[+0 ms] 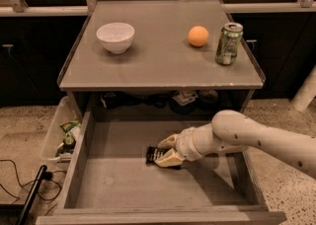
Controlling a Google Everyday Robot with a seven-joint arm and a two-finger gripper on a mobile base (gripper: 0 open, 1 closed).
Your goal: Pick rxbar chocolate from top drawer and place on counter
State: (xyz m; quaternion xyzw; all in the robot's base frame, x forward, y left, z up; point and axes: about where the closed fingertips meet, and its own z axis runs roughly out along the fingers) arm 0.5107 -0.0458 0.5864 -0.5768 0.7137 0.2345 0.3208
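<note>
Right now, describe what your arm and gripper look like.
The arm is a smooth off-white tube with a bulbous rounded joint and small dark dots along its shell. The gripper, inside the top drawer, is pale tan. No cables show.
</note>
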